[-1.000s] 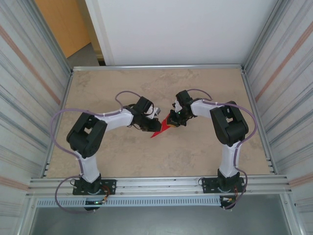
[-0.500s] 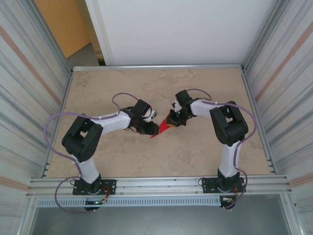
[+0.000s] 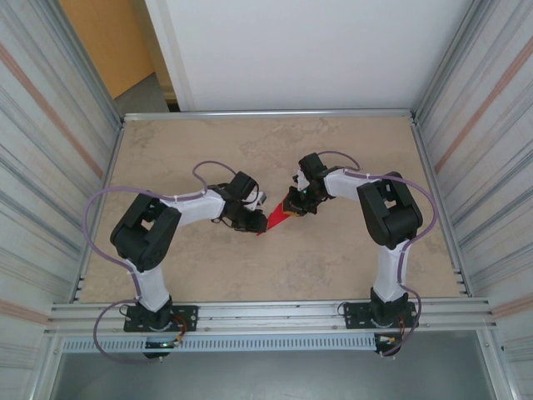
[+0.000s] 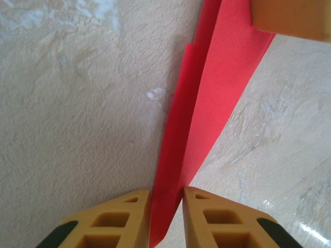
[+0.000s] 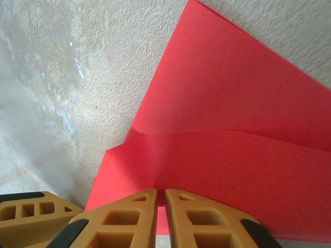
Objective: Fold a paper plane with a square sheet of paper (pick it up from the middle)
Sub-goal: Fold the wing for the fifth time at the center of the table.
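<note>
Red paper plane [image 3: 276, 219] spans the gap between both arms. Its long axis runs diagonally from the left pincer [image 4: 166, 194], part open around the pointed end, to the right pincer [image 5: 161, 192], resting part open on the wide tail.

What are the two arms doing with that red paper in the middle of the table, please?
The two robot arms are partway through folding the red paper into a plane at the middle of the table. The left gripper is part open around its narrow, pointed end, and the right gripper rests part open on the wider end. The paper is already folded into a long, layered wedge stretched between them. I cannot tell whether it rests on the table or hangs just above it.
</note>
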